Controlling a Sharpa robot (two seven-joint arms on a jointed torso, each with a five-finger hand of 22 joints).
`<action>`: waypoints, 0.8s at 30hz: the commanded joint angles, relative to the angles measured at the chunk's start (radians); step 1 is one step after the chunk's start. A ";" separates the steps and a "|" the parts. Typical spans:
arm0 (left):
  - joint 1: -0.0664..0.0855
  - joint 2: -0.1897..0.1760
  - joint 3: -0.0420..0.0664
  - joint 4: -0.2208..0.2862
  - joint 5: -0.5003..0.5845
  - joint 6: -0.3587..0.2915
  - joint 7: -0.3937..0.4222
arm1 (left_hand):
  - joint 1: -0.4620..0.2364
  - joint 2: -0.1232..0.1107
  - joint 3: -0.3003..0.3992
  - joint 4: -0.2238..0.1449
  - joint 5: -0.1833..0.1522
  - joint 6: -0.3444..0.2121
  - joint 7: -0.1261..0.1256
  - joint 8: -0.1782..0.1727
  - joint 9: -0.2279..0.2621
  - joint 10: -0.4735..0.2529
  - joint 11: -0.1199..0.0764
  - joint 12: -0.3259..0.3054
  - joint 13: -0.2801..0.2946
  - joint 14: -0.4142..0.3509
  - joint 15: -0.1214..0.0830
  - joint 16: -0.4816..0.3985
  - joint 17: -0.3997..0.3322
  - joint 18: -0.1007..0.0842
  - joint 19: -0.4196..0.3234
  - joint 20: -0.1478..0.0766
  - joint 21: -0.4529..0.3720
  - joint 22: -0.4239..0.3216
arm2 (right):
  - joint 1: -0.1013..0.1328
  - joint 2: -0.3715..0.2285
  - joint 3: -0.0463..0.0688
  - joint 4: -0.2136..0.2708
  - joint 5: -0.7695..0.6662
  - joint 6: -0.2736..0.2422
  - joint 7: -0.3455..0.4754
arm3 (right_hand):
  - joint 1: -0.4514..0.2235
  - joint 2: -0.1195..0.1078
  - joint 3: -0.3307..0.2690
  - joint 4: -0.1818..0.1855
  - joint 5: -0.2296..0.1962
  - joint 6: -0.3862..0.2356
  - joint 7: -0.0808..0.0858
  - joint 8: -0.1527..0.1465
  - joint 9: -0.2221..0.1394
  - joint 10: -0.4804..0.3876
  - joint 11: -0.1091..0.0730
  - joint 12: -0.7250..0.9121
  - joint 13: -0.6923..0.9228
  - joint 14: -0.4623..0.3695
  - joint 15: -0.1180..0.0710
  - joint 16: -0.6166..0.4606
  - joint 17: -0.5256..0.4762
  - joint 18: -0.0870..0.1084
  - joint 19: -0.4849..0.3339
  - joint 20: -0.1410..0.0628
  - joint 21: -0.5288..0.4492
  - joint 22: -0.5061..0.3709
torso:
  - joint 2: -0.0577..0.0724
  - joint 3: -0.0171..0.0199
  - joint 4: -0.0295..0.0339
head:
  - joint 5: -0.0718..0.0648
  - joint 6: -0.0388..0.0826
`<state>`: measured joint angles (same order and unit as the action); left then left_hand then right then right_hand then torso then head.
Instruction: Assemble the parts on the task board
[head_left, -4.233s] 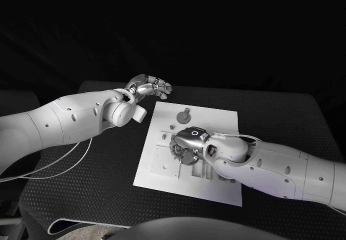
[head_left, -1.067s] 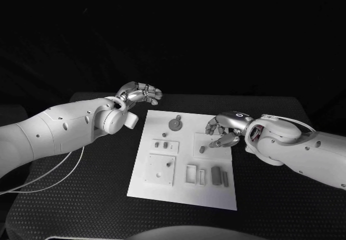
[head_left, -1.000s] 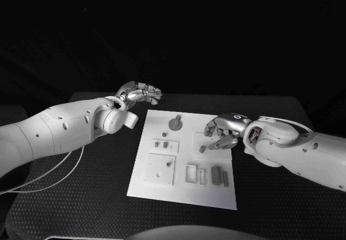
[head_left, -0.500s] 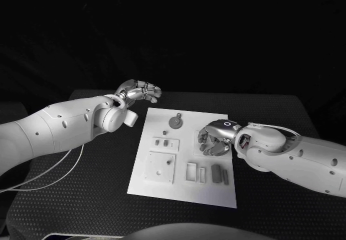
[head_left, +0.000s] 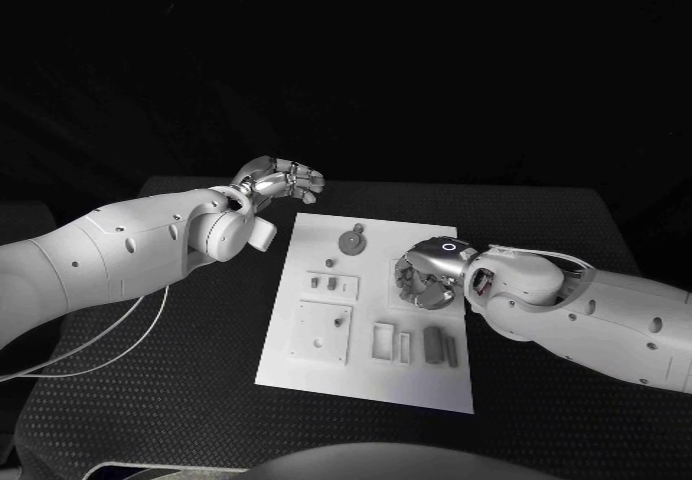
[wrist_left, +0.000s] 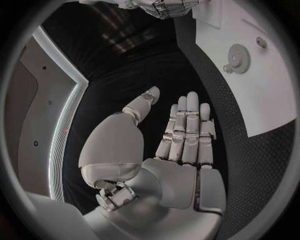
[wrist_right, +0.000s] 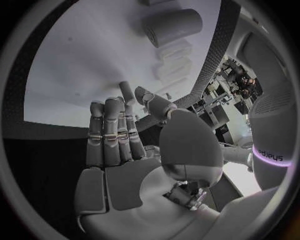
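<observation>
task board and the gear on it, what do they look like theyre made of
The task board looks like matte white plastic: flat, even, no glare. The gear looks like moulded or printed plastic too, dull grey with fine teeth; metal cannot be ruled out.

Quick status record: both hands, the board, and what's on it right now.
left hand: above the table beyond the board's far left corner, fingers extended, holding nothing
right hand: low over the board's right part, fingertips at a small peg
task board: flat, mid-table
gear: lying at the board's far end
</observation>
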<state>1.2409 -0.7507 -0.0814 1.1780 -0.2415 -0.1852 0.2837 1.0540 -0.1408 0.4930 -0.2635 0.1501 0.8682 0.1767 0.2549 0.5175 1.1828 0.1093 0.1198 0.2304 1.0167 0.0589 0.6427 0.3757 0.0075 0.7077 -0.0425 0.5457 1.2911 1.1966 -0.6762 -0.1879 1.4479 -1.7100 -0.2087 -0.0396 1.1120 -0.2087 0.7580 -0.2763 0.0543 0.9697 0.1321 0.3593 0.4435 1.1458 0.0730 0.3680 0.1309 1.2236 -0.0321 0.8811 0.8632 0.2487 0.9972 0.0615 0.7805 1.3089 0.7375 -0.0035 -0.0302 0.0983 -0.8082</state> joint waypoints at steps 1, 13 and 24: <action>0.001 0.001 0.001 0.003 0.009 0.021 0.012 | -0.006 0.003 0.000 0.005 -0.004 -0.005 0.001 0.000 -0.002 0.002 0.004 -0.004 -0.001 0.006 0.001 -0.006 0.001 0.010 0.004 0.003 -0.004 0.001 | -0.002 0.002 -0.001 -0.002 -0.038 0.000 -0.008 | 0.004 0.017 0.021 0.000 -0.006 0.017 -0.007 0.008 0.004 0.015 -0.006 0.011 0.005 0.002 -0.010 0.007 -0.002 0.013 0.010 -0.003 0.006 0.017 | 0.000 0.0010 -0.0011 | 0.001 -0.003; 0.001 0.001 0.001 0.004 0.009 0.021 0.010 | -0.007 0.004 0.000 0.005 -0.004 -0.006 0.001 0.000 -0.002 0.001 0.005 -0.005 -0.002 0.006 0.001 -0.008 0.003 0.010 0.003 0.003 -0.005 0.002 | -0.007 0.020 -0.003 -0.014 -0.066 -0.002 -0.009 | 0.007 0.044 0.081 -0.009 -0.006 0.058 -0.024 0.029 0.018 0.050 -0.023 0.037 0.022 0.016 -0.027 0.030 -0.008 0.013 0.027 -0.014 0.027 0.019 | 0.000 0.0007 -0.0012 | 0.003 -0.006; 0.001 0.003 0.001 0.003 0.009 0.020 0.011 | -0.007 0.005 -0.001 0.005 -0.004 -0.007 0.001 0.000 -0.002 0.001 0.005 -0.005 -0.002 0.006 0.001 -0.009 0.005 0.010 0.003 0.003 -0.005 0.002 | -0.009 0.013 -0.003 -0.008 -0.077 -0.053 -0.014 | 0.007 0.054 0.100 -0.011 -0.006 0.084 -0.035 0.042 0.030 0.076 -0.037 0.054 0.037 0.034 -0.041 0.049 -0.008 0.013 0.046 -0.026 0.048 0.018 | -0.001 0.0001 0.0119 | -0.010 -0.007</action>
<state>1.2410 -0.7503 -0.0814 1.1792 -0.2391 -0.1780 0.2833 1.0540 -0.1408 0.4930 -0.2636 0.1501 0.8682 0.1767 0.2549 0.5167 1.1828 0.1093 0.1198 0.2296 1.0167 0.0589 0.6388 0.3791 0.0075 0.7077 -0.0425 0.5457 1.2918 1.1889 -0.6622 -0.1903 1.4347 -1.7671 -0.2399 -0.0508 1.1149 -0.1687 0.8521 -0.2873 0.0502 1.0463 0.0983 0.3975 0.4648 1.2102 0.0410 0.4160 0.1661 1.2541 -0.0685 0.9275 0.8558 0.2486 1.0381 0.0355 0.8247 1.3083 0.7366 -0.0028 -0.0217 0.0896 -0.8159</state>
